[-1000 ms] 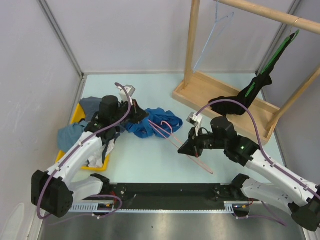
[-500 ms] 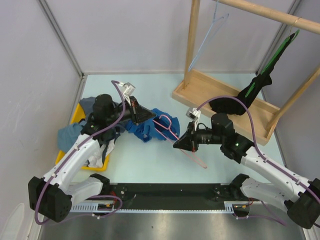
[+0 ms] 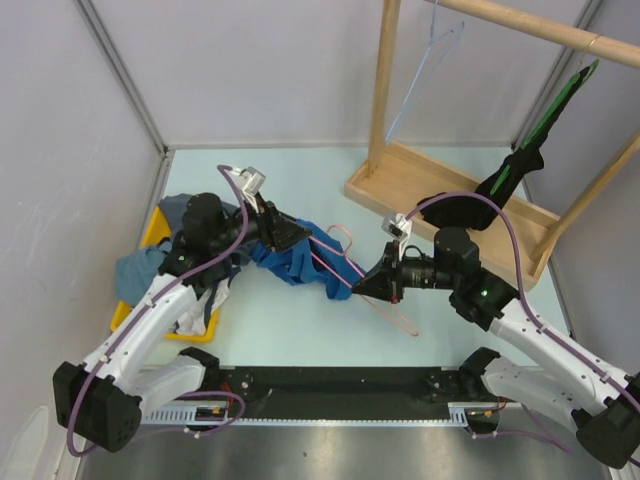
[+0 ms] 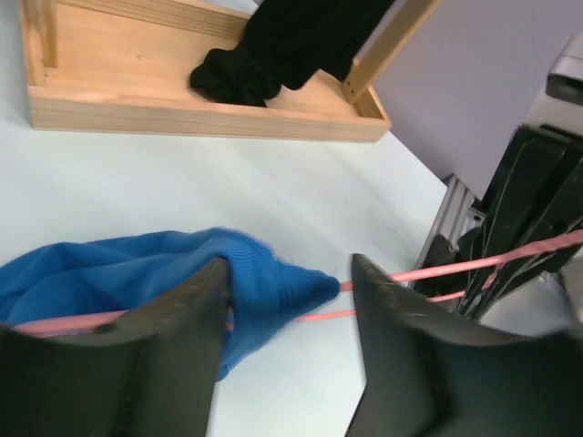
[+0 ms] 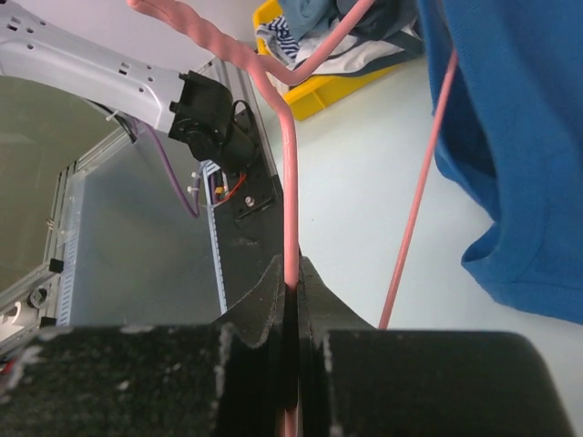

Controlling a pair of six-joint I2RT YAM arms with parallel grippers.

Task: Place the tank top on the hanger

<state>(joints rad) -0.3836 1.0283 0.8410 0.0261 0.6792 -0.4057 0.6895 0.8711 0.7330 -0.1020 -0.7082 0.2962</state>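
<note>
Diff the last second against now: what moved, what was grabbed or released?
The left gripper slid right with the tank top, drawing it further along the hanger, then began to open, the fabric still between its jaws. The right gripper swung the hanger slightly away from the arms' bases. Unchanged: right gripper shut on the hanger; wooden rack and yellow bin as before.

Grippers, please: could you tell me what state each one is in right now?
Left gripper: open, an edge of the tank top between its jaws.
Right gripper: closed on the hanger.
</note>
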